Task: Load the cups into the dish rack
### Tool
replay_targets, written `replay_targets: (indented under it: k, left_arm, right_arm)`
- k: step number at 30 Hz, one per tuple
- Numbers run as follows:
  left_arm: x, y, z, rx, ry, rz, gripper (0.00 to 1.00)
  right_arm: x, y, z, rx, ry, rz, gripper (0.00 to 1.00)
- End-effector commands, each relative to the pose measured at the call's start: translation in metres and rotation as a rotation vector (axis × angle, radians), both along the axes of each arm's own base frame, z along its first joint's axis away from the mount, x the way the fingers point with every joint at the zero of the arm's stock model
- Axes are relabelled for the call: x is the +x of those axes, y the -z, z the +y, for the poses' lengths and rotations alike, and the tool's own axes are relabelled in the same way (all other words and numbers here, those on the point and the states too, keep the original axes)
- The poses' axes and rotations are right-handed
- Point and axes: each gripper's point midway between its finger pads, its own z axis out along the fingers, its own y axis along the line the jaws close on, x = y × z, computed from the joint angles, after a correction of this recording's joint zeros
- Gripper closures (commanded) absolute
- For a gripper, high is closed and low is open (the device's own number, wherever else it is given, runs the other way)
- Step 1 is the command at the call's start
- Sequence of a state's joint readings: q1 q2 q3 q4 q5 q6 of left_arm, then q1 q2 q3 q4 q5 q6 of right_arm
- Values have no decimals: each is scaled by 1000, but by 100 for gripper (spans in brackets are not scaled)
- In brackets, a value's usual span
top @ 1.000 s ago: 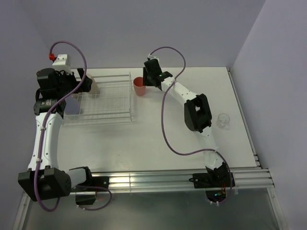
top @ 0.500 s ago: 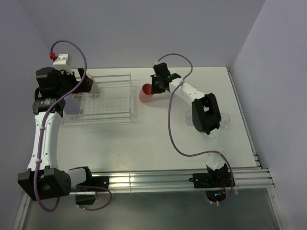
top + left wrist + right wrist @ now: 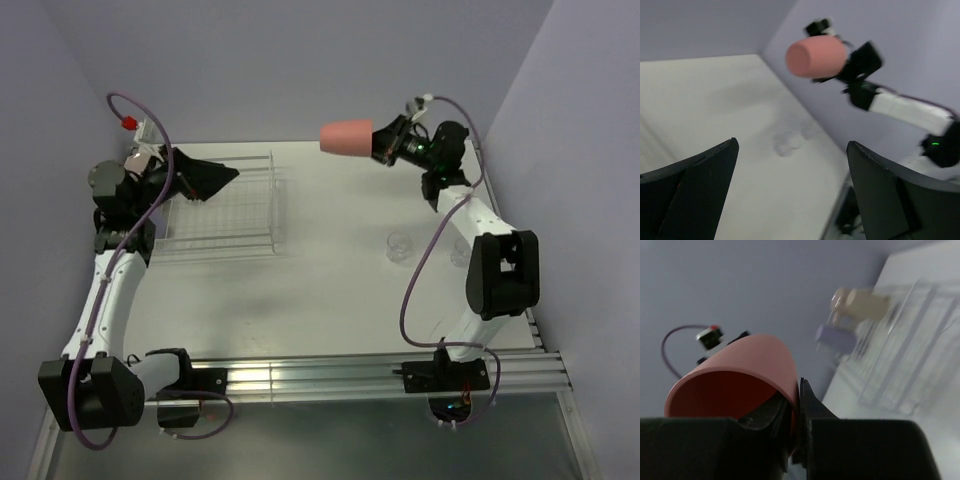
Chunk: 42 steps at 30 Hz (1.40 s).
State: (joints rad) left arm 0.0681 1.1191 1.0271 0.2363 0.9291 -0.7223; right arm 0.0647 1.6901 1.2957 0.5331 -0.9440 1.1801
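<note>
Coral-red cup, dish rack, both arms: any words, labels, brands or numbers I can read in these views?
None readable. The coral-red cup is plain, the dish rack is bare bars, and no marking shows on the left arm or right arm; both wrist views are too blurred for fine print.

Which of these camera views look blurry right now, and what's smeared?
Top external: sharp, the coral cup crisp in the right gripper. Left wrist: that cup and the right arm are smeared. Right wrist: the dish rack, tan cup and lavender cup are blurred.
</note>
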Motion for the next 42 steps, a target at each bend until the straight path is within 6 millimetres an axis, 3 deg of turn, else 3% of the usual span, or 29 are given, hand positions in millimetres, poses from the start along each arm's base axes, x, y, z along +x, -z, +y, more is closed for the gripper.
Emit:
replay_targets:
  k: [1,2,5,8,11,22,28,42]
  left_arm:
    - [-42,-37,-35,-238,226,69,1]
    - [-47,-28,-47,-278,250,113,1]
    - [-54,-26,-58,-355,262,153,1]
    - [-54,-25,-65,-356,242,150,1]
    - [-47,-11,-75,-298,225,200,1]
    - [-67,-31,-87,-281,279,119,1]
    - [-84,-29,-105,-263,369,108,1]
    - [-88,-29,-115,-253,400,116,1]
  right_arm:
    - [-59,-25,28,199,-222,22,100]
    - [-70,-33,30,212,-238,-10,100]
    - [-97,-41,43,263,-293,8,100]
    - [-129,-51,64,262,-386,-45,100]
    - [-147,-53,82,229,-446,-65,100]
    - [-153,-39,100,182,-474,-53,100]
    - [-155,-34,108,157,-510,-60,100]
    - [-160,-26,119,122,-541,-65,100]
